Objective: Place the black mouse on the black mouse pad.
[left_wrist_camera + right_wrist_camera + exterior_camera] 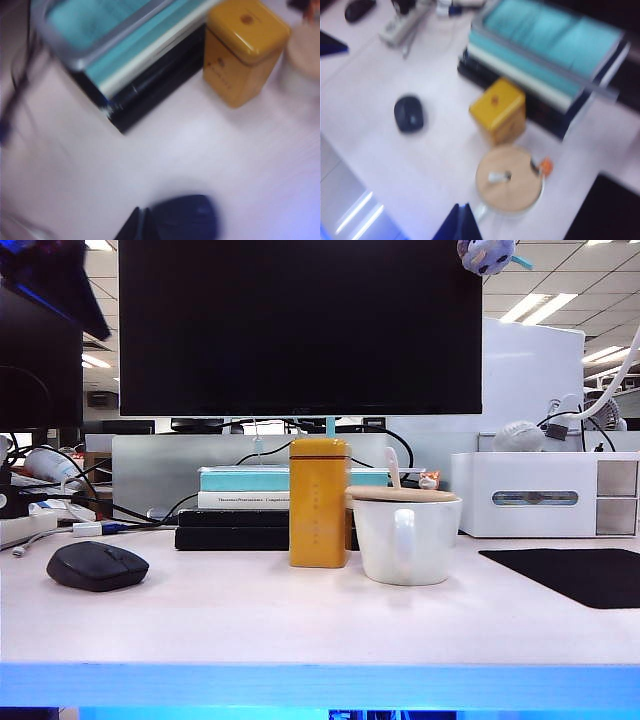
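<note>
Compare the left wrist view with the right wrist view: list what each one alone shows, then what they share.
Only the left wrist view: nothing beyond the shared things, just a closer, blurrier look.

Only the right wrist view: the thin flat black mouse pad at one corner, the grey power strip, and the white mug's whole wooden lid with its spoon.

Both: the small matte black mouse lying on the pale desk, the yellow rectangular tin, the stack of teal and black books, and a dark tip of each arm's shut pincer, left and right.
</note>
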You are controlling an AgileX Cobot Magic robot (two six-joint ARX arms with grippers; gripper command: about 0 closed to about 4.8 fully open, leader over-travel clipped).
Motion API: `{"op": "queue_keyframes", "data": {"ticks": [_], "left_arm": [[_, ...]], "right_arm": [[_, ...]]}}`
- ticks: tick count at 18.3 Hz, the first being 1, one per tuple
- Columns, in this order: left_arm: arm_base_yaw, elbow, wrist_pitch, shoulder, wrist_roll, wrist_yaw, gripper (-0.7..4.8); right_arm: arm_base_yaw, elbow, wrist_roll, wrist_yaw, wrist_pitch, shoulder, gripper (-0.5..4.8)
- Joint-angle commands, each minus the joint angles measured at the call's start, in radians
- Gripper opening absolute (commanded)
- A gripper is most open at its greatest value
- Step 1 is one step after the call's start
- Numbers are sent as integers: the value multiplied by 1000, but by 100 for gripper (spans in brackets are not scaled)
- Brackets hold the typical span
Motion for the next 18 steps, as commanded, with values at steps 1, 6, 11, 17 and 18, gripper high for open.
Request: {"op": "queue_keyframes", "data": {"ticks": [1, 6, 11, 17, 18], "left_arm": [[1, 0, 29, 58, 248, -14, -2], [-1, 0, -46, 179, 573, 48, 23], [-2, 0, -41, 266, 633, 52, 18], [-2, 0, -51, 274, 569, 13, 404], [-2, 0, -51, 274, 610, 35, 479]], "right_arm": [[4, 4, -6, -7, 55, -3, -6], [4, 4, -5, -7, 105, -2, -5], [5, 4, -4, -7, 106, -2, -5], [5, 4, -5, -7, 108, -2, -5], [4, 4, -5, -7, 108, -1, -5]]}}
